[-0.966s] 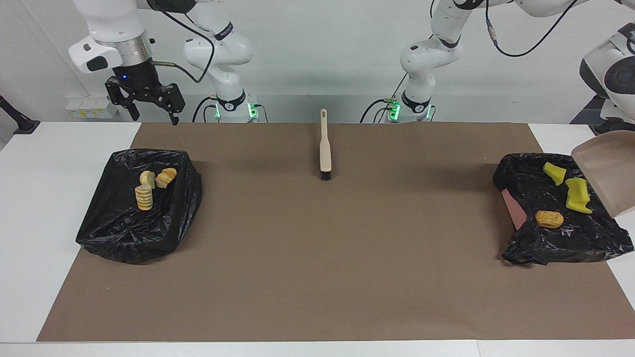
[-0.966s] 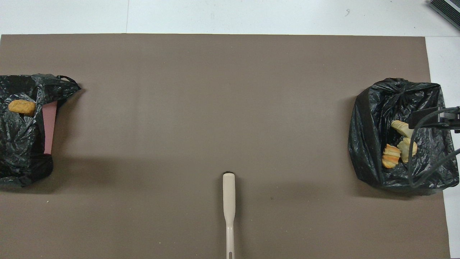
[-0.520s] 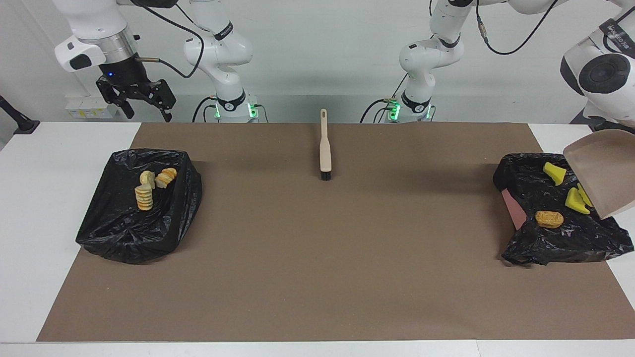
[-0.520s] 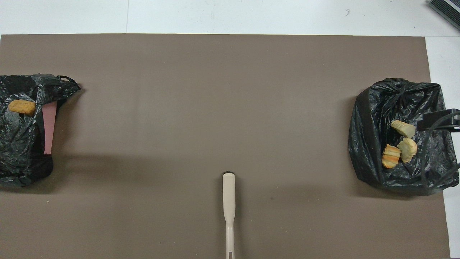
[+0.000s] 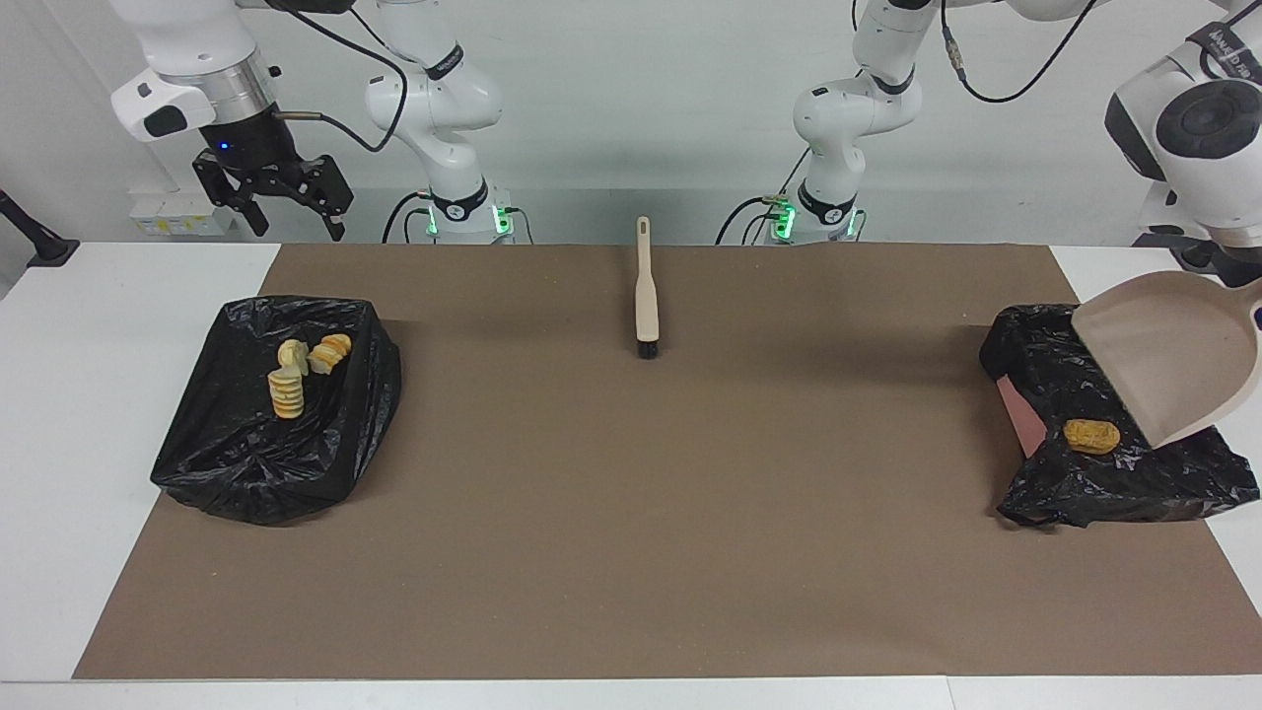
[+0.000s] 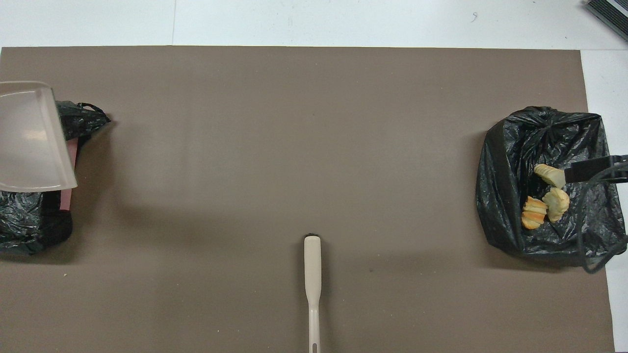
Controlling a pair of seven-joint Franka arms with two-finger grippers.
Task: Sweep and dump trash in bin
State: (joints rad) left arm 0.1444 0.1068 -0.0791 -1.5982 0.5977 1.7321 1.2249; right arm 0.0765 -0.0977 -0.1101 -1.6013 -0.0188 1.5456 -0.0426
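Note:
A beige dustpan (image 5: 1168,355) hangs tilted over the black-lined bin (image 5: 1114,473) at the left arm's end, and it covers much of that bin (image 6: 29,230) in the overhead view. The left arm holds the dustpan (image 6: 32,137); its gripper lies outside the overhead view. An orange-brown lump of trash (image 5: 1091,435) lies in this bin. Three pale yellow chunks (image 5: 296,370) lie in the other bin (image 5: 276,424) at the right arm's end. My right gripper (image 5: 301,229) is raised over the table edge by that bin, open and holding nothing.
The beige brush (image 5: 646,291) lies on the brown mat (image 5: 631,513) midway between the two arm bases, bristles pointing away from the robots. The brush (image 6: 312,279) is untouched. White table shows around the mat.
The dustpan swung in over the bin at the left arm's end and now hides the bright yellow pieces that lay there. The right gripper barely moved.

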